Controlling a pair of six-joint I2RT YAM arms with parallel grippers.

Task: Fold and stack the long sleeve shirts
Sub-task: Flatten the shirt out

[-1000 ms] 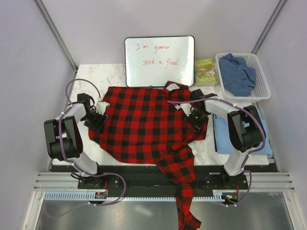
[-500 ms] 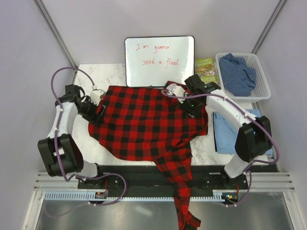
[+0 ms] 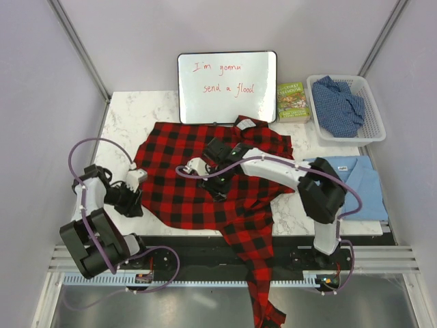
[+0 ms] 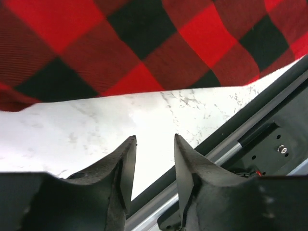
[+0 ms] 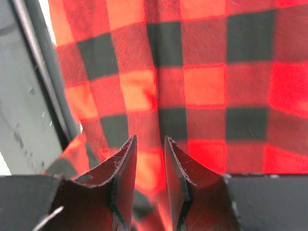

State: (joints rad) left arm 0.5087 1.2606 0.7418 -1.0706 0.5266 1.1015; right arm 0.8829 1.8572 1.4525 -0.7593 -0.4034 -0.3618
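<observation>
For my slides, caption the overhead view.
Right hand over the checked flannel, left hand at its edge; light blue shirt beside it, speckled shirt in basket.

white-and-black arms (image 3: 273, 167), looping purple cables (image 3: 95, 140), matte black claw fingers (image 4: 119, 172)

A whiteboard (image 3: 227, 87) stands upright at the far edge of the white marble table (image 3: 130, 113), and on it red handwriting says "I'm gonna send a flood". Just to the right of it lies a book (image 3: 293, 101) with a green cover; its title is too small to read, perhaps a picture book. Next to the book, at the far right corner, sits a white plastic basket (image 3: 375, 121). A black rail (image 3: 205, 249) runs along the near edge of the table.
</observation>
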